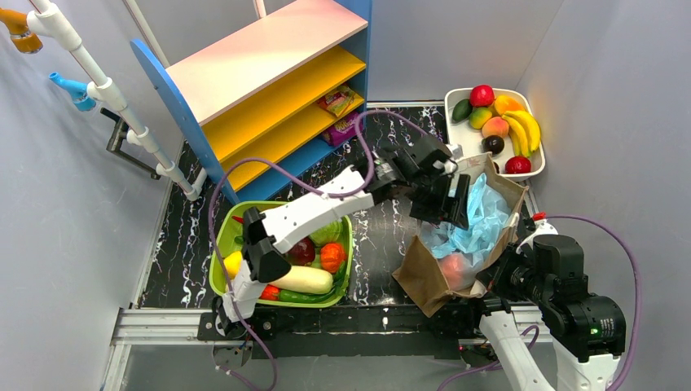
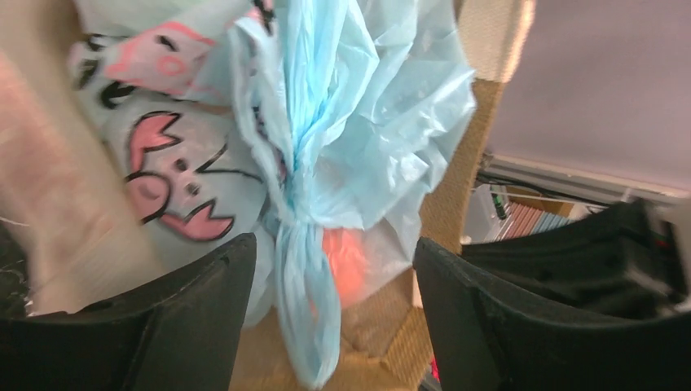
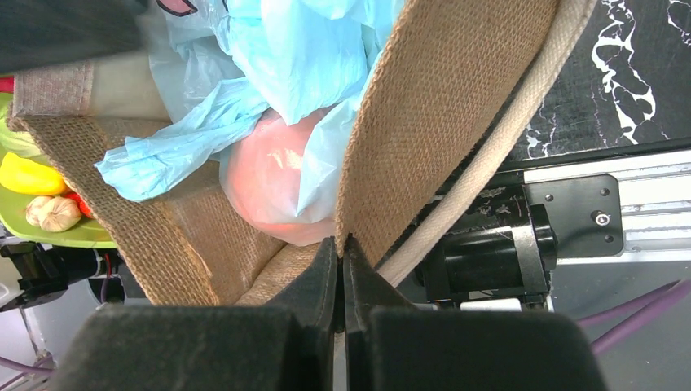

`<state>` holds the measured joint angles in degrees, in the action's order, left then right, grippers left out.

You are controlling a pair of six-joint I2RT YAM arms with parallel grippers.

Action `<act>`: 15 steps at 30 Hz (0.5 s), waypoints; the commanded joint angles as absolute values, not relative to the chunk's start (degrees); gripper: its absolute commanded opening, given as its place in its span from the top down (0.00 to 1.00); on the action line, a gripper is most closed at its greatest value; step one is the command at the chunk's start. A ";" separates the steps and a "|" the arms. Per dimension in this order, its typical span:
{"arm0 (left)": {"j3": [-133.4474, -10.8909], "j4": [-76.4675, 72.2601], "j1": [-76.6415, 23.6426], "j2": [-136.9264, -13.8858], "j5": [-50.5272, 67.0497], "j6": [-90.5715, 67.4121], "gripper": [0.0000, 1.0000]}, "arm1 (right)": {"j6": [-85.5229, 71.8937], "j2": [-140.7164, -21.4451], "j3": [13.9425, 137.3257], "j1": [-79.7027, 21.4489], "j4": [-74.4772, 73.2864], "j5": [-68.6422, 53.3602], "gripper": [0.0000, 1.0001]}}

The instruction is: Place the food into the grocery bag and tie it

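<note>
While the left fingers (image 2: 204,318) stand spread wide, one on each side of a gathered, twisted strand of the light-blue grocery bag (image 2: 358,122), the right fingers (image 3: 326,277) are pressed together, pinching the rim of the burlap bag (image 3: 440,122). The grocery bag sits inside that burlap bag on the counter (image 1: 379,236), and a round orange fruit (image 3: 265,183) shows through its thin plastic.

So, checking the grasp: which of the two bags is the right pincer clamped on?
The brown burlap bag: the right pincer is shut on its woven wall. The thin light-blue plastic bag lies inside it, free of that pincer.
</note>
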<state>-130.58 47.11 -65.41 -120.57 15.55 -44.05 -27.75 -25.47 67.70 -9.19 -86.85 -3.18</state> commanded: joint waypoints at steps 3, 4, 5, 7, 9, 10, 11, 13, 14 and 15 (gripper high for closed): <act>-129.86 49.72 -60.47 -108.96 15.05 -41.60 0.28 | -29.00 -25.61 67.33 -9.58 -87.12 -3.54 0.99; -129.71 49.64 -59.90 -108.39 14.25 -40.96 0.28 | -29.21 -25.65 67.26 -9.58 -87.16 -3.69 0.99; -129.46 49.62 -59.36 -107.91 13.20 -40.19 0.28 | -29.45 -25.61 67.24 -9.58 -87.13 -3.77 0.99; -128.38 48.99 -58.60 -107.08 11.08 -38.68 0.29 | -30.02 -25.51 67.31 -9.58 -87.23 -3.94 0.99; -126.20 46.94 -57.60 -106.52 11.04 -37.87 0.30 | -30.50 -25.47 67.52 -9.56 -87.48 -3.91 0.99; -125.19 45.93 -57.15 -106.45 11.17 -37.62 0.32 | -30.75 -25.41 67.65 -9.58 -87.67 -3.90 0.99; -124.35 45.28 -56.71 -106.50 11.17 -37.17 0.33 | -30.89 -25.37 67.86 -9.58 -87.89 -3.87 0.99; -123.45 44.11 -56.08 -107.24 10.95 -36.25 0.35 | -31.08 -25.27 68.17 -9.58 -88.35 -4.06 0.99; -123.16 43.76 -55.86 -107.82 10.65 -35.84 0.36 | -31.10 -25.24 68.30 -9.58 -88.60 -4.31 0.99; -122.94 43.17 -55.67 -108.32 10.49 -35.44 0.38 | -31.27 -25.12 68.29 -9.58 -88.78 -4.49 0.99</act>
<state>-125.01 44.86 -56.60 -107.18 11.75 -38.57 -30.11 -25.47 67.68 -9.19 -86.91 -3.14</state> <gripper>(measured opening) 0.654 0.043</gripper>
